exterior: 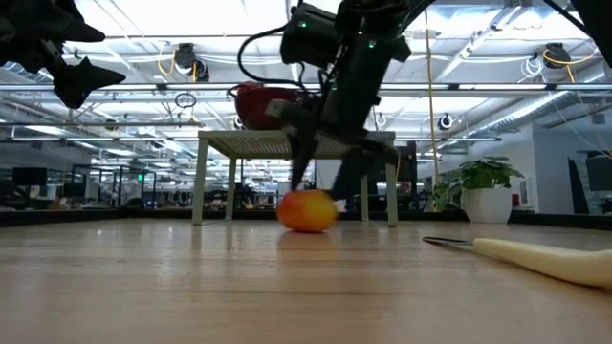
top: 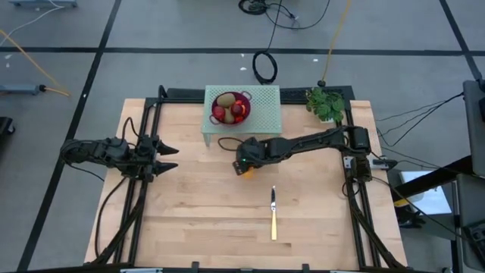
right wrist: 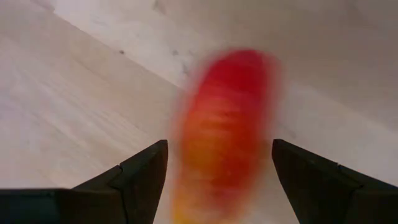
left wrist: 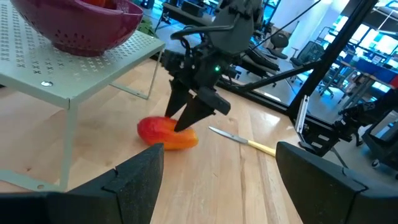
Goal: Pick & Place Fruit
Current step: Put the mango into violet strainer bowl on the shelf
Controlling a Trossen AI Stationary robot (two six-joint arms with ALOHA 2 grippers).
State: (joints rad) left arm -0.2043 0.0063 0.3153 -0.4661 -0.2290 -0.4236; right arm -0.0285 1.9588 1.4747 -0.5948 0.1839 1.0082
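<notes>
Right claw spread over the oblong fruit on the table

High view: the right claw (top: 244, 166) hangs over the red-orange-yellow oblong toy fruit (top: 245, 171) on the pale wooden table (top: 204, 220); the left claw (top: 168, 158) waits spread at the left edge. Low view: the fruit lies below the dark fingers (exterior: 301, 167). Right wrist view: fingers stand apart either side of the fruit.

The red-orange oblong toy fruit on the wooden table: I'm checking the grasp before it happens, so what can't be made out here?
- Contact between the open right gripper and the red-orange oblong toy fruit: high view, the gripper covers most of the fruit.
- Fruit's surface: right wrist view, blurred.
- Contents of the purple perforated colander bowl: high view shows only the top layer; left wrist view cut off by the edge.
</notes>
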